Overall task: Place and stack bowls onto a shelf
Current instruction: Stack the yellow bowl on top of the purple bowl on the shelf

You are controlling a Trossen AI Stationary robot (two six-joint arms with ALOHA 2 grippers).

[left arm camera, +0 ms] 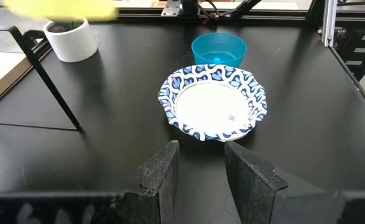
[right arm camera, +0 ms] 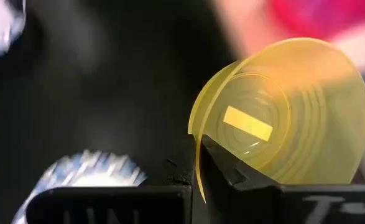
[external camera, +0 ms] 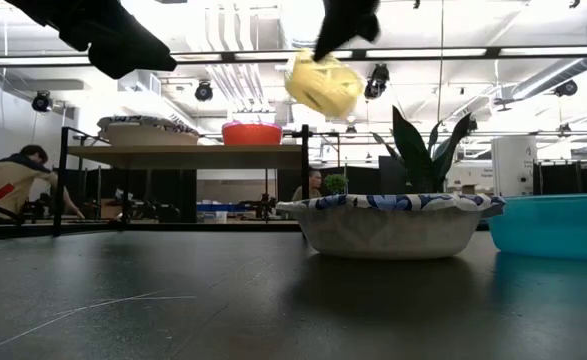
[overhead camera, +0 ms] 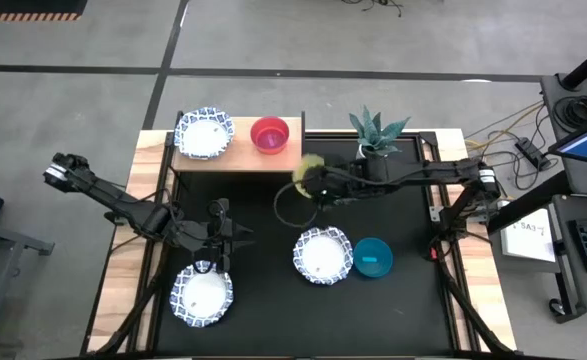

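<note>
Two bowls already sit on the shelf at eleven o'clock: a patterned bowl and a red bowl. The right pincer, clamped on the rim of the yellow bowl, carries it tilted in the air near the shelf's end, probably to nest it in the red one. The left pincer hangs parted above the surface at seven o'clock, waiting.

Potted spiky plant at the black mat's far edge, seated person beyond
</note>
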